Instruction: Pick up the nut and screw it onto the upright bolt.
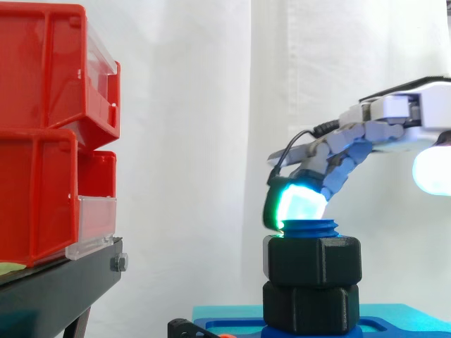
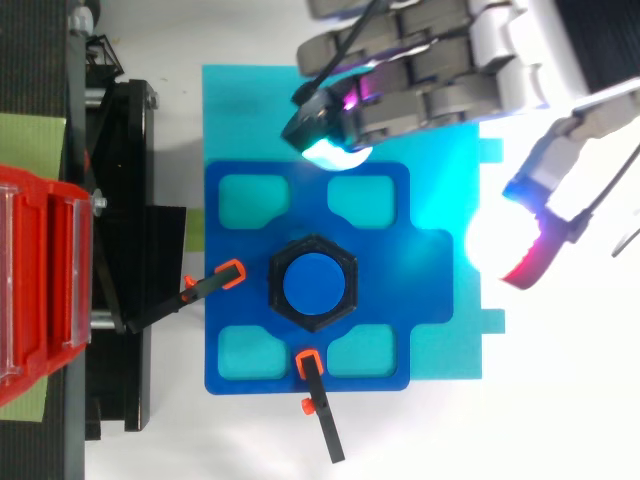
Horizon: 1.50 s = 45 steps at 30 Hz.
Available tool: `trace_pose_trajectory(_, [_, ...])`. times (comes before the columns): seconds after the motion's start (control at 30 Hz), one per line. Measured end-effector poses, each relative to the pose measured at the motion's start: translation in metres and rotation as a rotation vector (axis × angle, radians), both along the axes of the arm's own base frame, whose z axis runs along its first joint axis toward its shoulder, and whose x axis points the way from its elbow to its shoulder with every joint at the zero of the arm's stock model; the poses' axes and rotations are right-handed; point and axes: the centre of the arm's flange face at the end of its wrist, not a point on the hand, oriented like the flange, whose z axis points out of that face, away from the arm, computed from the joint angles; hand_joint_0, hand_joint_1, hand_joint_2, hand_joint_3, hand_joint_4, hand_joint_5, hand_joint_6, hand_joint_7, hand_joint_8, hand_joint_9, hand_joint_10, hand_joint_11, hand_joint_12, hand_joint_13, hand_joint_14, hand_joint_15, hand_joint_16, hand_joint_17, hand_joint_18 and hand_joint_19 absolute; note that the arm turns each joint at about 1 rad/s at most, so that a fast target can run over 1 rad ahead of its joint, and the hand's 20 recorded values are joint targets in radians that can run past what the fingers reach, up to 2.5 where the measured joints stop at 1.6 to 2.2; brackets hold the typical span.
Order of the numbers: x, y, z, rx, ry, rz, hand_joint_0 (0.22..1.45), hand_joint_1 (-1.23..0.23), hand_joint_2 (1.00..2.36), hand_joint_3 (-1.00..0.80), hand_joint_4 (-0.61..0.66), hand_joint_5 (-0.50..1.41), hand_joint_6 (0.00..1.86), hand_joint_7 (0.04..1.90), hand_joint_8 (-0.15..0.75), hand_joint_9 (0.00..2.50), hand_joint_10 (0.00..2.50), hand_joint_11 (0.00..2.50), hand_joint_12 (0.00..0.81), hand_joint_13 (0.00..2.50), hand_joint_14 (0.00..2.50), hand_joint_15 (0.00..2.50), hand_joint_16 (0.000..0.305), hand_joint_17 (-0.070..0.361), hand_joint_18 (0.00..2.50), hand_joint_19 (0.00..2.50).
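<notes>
Fingers (image 2: 400,95) of the hand (image 1: 394,116), closest under the top camera, are loosely bent, spread away from the thumb (image 2: 545,215), and hold nothing. Their cyan pad (image 1: 299,205) hangs at the height of the blue bolt (image 1: 310,227) tip, but behind it, clearly apart. From the pad, the black nut (image 2: 313,283) lies toward the side camera, already seated on the vertical bolt, on the blue plate (image 2: 240,350).

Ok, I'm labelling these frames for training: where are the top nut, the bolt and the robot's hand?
top nut (image 1: 313,262): side view, on its front face.
bolt (image 2: 313,283): top view, on its flat blue end.
hand (image 2: 440,90): top view, on a grey finger.
</notes>
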Motion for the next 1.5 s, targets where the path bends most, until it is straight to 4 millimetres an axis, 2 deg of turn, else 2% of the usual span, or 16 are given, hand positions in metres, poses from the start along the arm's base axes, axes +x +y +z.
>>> trace_pose_trajectory(0.17, [-0.023,-0.001,0.019,-0.03,0.013,-0.045,0.5,-0.27,1.0,-0.5,0.16,-0.17,0.5,0.69,0.206,0.49,0.0,0.0,0.296,0.35,0.0,0.0,0.034,0.076,0.1,0.0])
trace_pose_trajectory(0.33, [-0.056,0.001,0.04,-0.038,0.018,-0.121,0.5,-0.27,1.0,-0.5,0.16,-0.17,0.5,0.69,0.207,0.48,0.0,0.0,0.298,0.34,0.0,0.0,0.034,0.077,0.1,0.0])
trace_pose_trajectory(0.7, [-0.114,0.012,0.047,0.027,0.048,-0.294,0.5,-0.27,1.0,-0.5,0.14,-0.2,0.5,0.65,0.198,0.37,0.0,0.0,0.315,0.25,0.0,0.0,0.036,0.081,0.03,0.0])
trace_pose_trajectory(0.87, [-0.118,0.017,0.043,0.11,0.08,-0.367,0.5,-0.28,1.0,-0.5,0.13,-0.21,0.5,0.64,0.194,0.31,0.0,0.0,0.321,0.21,0.0,0.0,0.037,0.084,0.01,0.0])
trace_pose_trajectory(1.2, [-0.103,0.021,0.05,0.369,0.046,-0.534,0.5,-0.29,1.0,-0.5,0.12,-0.21,0.5,0.63,0.196,0.3,0.0,0.0,0.322,0.2,0.0,0.0,0.038,0.085,0.0,0.0])
trace_pose_trajectory(1.5, [-0.098,0.026,0.051,0.611,0.054,-0.646,0.49,-0.27,1.0,-0.5,0.08,-0.23,0.5,0.63,0.182,0.19,0.0,0.0,0.336,0.12,0.0,0.0,0.041,0.093,0.0,0.0])
